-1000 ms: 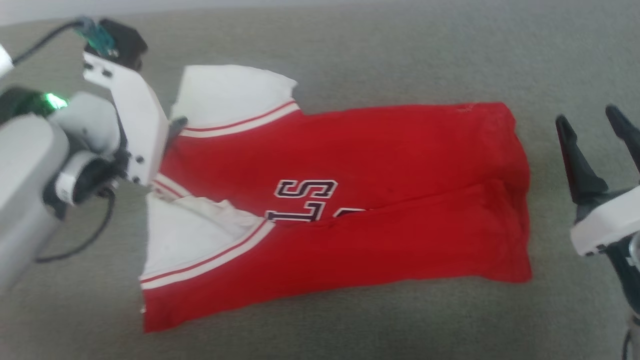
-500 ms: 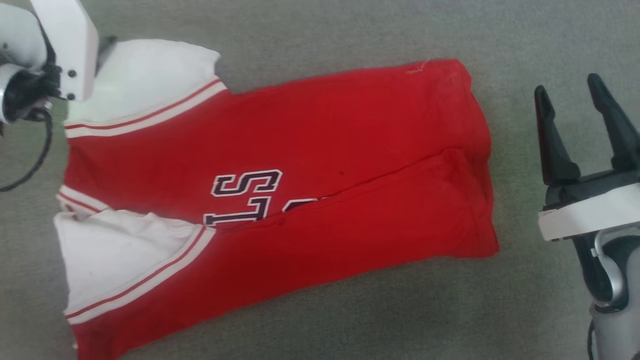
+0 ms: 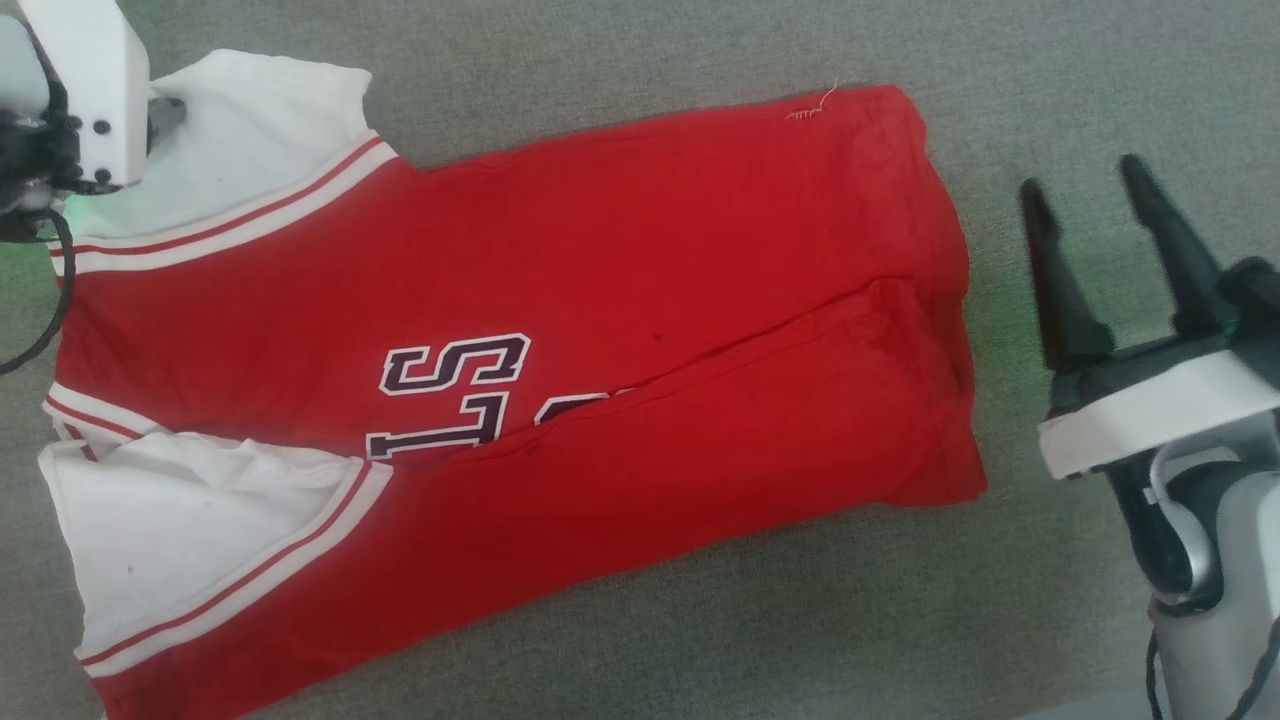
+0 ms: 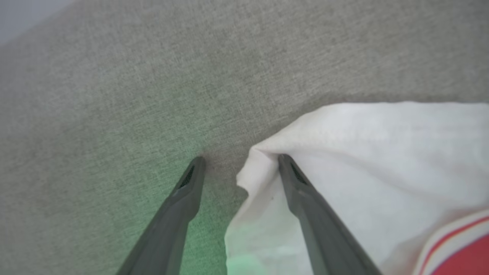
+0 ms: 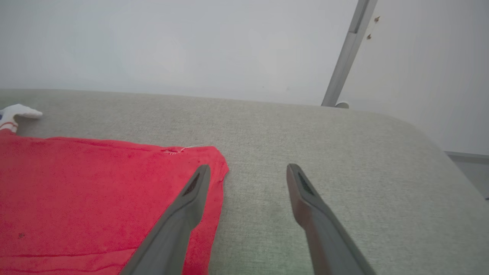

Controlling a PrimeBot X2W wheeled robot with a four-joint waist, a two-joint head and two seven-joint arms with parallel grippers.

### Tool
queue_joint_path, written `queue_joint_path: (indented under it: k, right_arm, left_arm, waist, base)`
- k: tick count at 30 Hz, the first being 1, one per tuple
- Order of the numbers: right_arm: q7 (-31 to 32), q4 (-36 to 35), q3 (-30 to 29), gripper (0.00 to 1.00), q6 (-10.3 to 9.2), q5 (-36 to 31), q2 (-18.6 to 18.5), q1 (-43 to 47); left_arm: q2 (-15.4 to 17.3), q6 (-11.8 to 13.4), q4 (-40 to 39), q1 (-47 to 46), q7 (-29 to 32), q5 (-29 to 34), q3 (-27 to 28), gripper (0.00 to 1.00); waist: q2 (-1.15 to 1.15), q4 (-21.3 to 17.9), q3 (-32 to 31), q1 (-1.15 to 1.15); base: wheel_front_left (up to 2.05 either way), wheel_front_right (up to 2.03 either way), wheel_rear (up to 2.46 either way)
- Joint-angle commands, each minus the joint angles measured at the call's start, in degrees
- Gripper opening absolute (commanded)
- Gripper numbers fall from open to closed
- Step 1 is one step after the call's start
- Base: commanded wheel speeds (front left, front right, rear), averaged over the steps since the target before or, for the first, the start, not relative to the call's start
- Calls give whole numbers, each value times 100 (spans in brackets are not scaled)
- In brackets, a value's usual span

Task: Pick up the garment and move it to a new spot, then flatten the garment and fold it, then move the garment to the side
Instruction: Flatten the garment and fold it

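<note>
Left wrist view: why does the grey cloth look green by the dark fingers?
Left wrist view: a green glow tints the grey woven surface and the white corner of the bright red fabric garment near the open left gripper; head view: green tinge beside the open right gripper, probably a light on the arms.

Logged from my console:

- **Right gripper**: I counted two long, dark, tapered fingers on a black base. It had a white collar, a curved silver bracket and a pale grey forearm.
- **Left arm:** I noted a flat white plate with dark screws and a black cable.
- **Left gripper**: the fingers were dark grey, with textured pads near the tips.
</note>
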Motion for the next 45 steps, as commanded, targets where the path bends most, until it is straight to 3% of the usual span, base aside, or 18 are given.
queue_joint_path:
  k: [1,2,12,16,27,28,29,35,45]
  right_arm:
    - [157,-12,94,100,-9,99,-18,-66]
    - [262,-16,104,100,-10,160,-19,-108]
    - [2021,311,443,100,-8,663,-292,-1000]
    - [2748,789,675,100,-8,909,-442,-1648]
    - [4011,2720,1553,100,-6,1575,-518,-3028]
    - [4135,2875,1642,44,-6,1596,-544,-3100]
    - [4237,2987,1729,0,-6,1618,-563,-3148]
    - [4224,3280,1797,0,-11,1612,-696,-3362]
    - [3777,2825,1906,0,-10,1671,-1193,-3109]
  left_arm:
    - [-77,30,215,214,121,-102,-65,12]
    - [-110,31,269,248,165,-149,-61,0]
    - [-379,-111,469,171,102,-211,-99,0]
    - [-521,-160,509,48,35,-193,-105,0]
    - [-773,-259,745,-135,-161,-174,-109,0]
    - [-785,-277,766,-143,-195,-175,-109,0]
    - [-799,-282,780,-148,-223,-179,-102,0]
    - [-910,-377,870,-195,-465,-181,-67,0]
    - [-1075,-557,707,-441,-648,-100,-137,0]
  waist:
    - [0,-9,31,0]
    - [0,-11,41,0]
    - [0,110,90,0]
    - [0,214,121,0]
    - [0,422,231,0]
    - [0,431,233,0]
    - [0,442,233,0]
    - [0,571,116,0]
    - [0,1021,-450,0]
  base:
    - [0,0,0]
    - [0,0,0]
    - [0,0,0]
    - [0,0,0]
    - [0,0,0]
    - [0,0,0]
    - [0,0,0]
    - [0,0,0]
    - [0,0,0]
